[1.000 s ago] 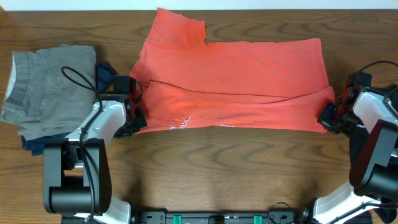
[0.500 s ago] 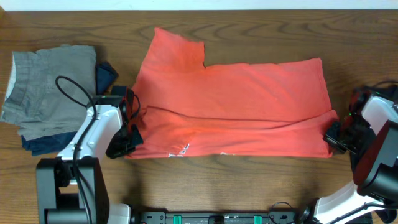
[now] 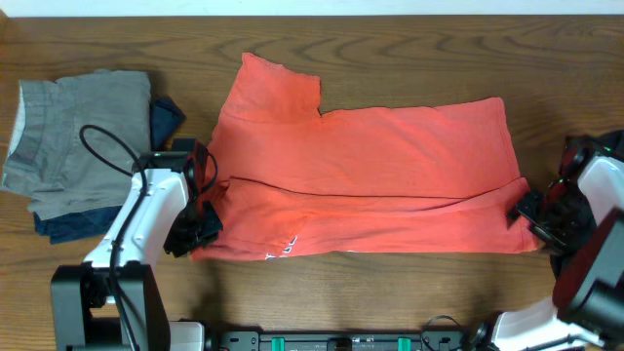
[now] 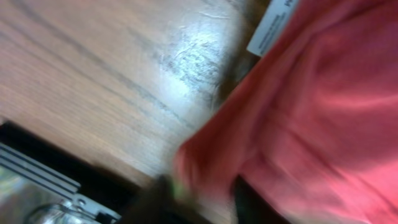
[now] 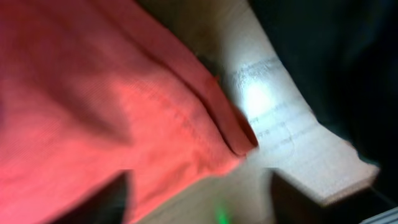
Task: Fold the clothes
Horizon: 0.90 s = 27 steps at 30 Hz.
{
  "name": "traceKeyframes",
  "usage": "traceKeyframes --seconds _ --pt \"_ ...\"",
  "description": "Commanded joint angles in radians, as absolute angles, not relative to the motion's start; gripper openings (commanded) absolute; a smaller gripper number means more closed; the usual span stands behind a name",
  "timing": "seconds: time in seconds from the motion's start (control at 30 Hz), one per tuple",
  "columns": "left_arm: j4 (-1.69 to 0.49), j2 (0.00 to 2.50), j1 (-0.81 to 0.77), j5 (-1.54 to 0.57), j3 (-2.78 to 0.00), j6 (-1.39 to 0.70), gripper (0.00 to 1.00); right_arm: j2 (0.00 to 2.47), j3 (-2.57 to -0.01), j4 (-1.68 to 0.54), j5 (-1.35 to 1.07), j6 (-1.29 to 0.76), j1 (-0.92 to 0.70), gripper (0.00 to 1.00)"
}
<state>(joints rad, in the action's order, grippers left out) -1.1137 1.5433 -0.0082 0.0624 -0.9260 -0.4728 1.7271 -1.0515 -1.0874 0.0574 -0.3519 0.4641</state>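
The red shirt [image 3: 370,175] lies folded mid-bench [image 3: 390,292]. Right pincer [image 3: 532,215], at 3 o'clock, is wide. Left pincer [image 3: 201,226], at 9: partly open. Let go fully, then lift straight up so the fold stays flat.

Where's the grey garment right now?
Overhead view: the grey garment lies far left, atop dark blue cloth, beside the coral T-shirt.

Wooden table [image 3: 390,292]: coral T-shirt [image 3: 390,175], grey garment pile [image 3: 78,136]

Front fold of the T-shirt [image 3: 370,185] slid nearer — fingers [image 5: 295,194] parted.
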Motion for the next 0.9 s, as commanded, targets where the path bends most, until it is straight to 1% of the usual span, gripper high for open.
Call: traceKeyframes --seconds 0.0,0.13,0.27,0.37,0.47,0.67,0.87 --pt "-1.132 1.498 -0.003 0.052 -0.945 -0.484 0.55 1.617 -1.053 -1.097 0.04 -0.327 0.47 0.99" --pt "-1.167 1.434 -0.003 0.052 -0.966 -0.453 0.6 1.504 -1.071 -1.105 0.028 -0.316 0.47 0.99" --pt "-1.15 1.336 -0.003 0.042 -0.984 -0.432 0.73 1.409 -1.098 -1.054 -0.091 -0.233 0.47 0.99" --pt "-1.04 1.276 -0.003 -0.099 -1.002 -0.282 0.74 1.372 -1.105 -1.017 -0.206 -0.141 0.469 0.99" --pt "-0.932 1.277 -0.003 -0.2 -1.042 -0.239 0.76 1.367 -1.105 -1.012 -0.241 -0.105 0.457 0.99" --pt "-0.805 1.436 -0.003 -0.215 -1.193 -0.218 0.75 1.367 -1.105 -1.008 -0.26 -0.08 0.419 0.99" --pt "-0.777 1.739 -0.003 -0.218 -1.443 -0.175 0.76 1.367 -1.105 -1.005 -0.267 -0.08 0.402 0.99"
